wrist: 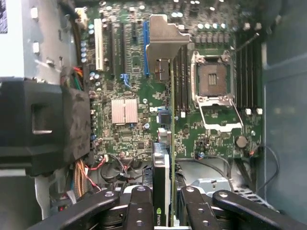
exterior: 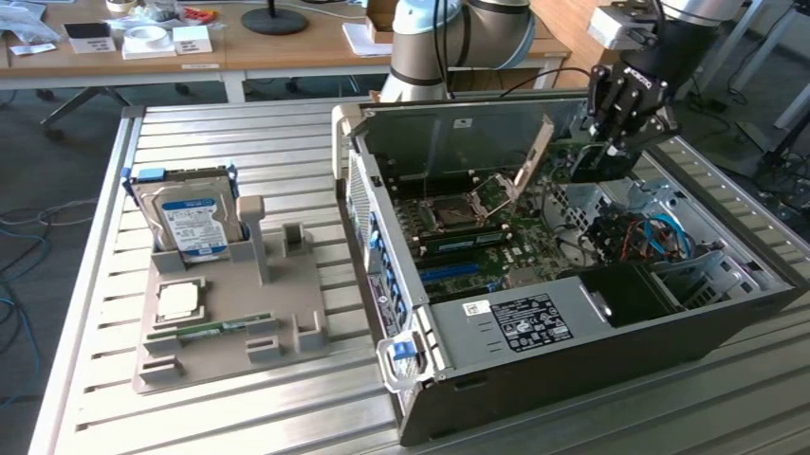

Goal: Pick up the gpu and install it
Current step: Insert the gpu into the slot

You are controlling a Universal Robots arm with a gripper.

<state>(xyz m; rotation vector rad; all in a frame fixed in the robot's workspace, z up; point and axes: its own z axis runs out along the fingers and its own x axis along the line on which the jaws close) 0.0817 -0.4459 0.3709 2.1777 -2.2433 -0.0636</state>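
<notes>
The gpu (exterior: 533, 161) hangs over the open computer case (exterior: 570, 332), its grey-tan end bracket toward the exterior view's left. My gripper (exterior: 586, 156) is shut on the card's other end. In the wrist view the gpu (wrist: 171, 143) is seen edge-on, running from between my fingers (wrist: 139, 208) out to its metal bracket (wrist: 165, 43). It hovers above the green motherboard (wrist: 129, 110), between a blue slot (wrist: 145, 48) and the CPU socket (wrist: 211, 79). I cannot tell whether the card touches the board.
On the slatted table (exterior: 253, 142) at the exterior view's left, a grey holder (exterior: 228, 322) carries the silver hard drive (exterior: 190, 213), a CPU chip (exterior: 177, 301) and a green RAM stick (exterior: 209, 330). A black drive cage (wrist: 43, 124) and loose cables (exterior: 646, 237) crowd the case interior.
</notes>
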